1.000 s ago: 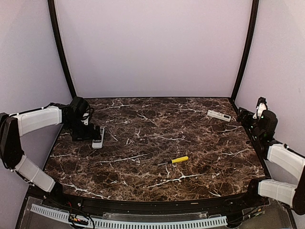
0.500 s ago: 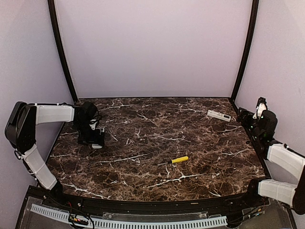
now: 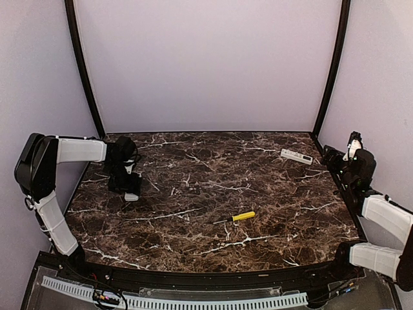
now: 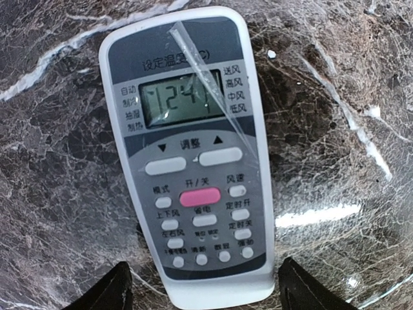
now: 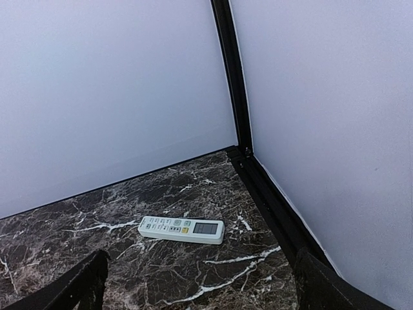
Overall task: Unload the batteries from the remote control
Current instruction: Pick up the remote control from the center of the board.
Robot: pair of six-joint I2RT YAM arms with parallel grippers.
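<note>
Left claw: my left claw [image 3: 126,185] hangs over the table's [image 3: 193,239] 9 o'clock edge, pointing down. Its jaws are released and stand astride the lower end of the left remote [image 4: 191,152]. In the wrist view I see marble between the left fingertip [image 4: 106,292] and the casing. The other tip sits just beside the casing, and I cannot tell whether it touches.

Left remote: it lies flat on the marble, button side up. The display end points to about 11 o'clock in the wrist view and the rounded end to 6 o'clock, between my fingers. There is a pink button at mid body, and a strip of clear film runs slantwise across the display. From above, only its white tip [image 3: 131,196] shows below the claw.

Batteries: I see none in any view. The back of the left remote faces the table and is hidden from me.

Right claw: my right claw [image 3: 353,147] is at the 3 o'clock edge, raised off the surface. Its jaws are spread wide and grasp nothing.

Right remote: the right remote [image 3: 296,155] lies at 2 o'clock on the table, buttons up, well apart from the right claw's tips.

Screwdriver: the yellow-handled screwdriver [image 3: 236,217] lies near the middle, slightly toward 5 o'clock. Its handle points to 3 o'clock and its tip to 9 o'clock.
</note>
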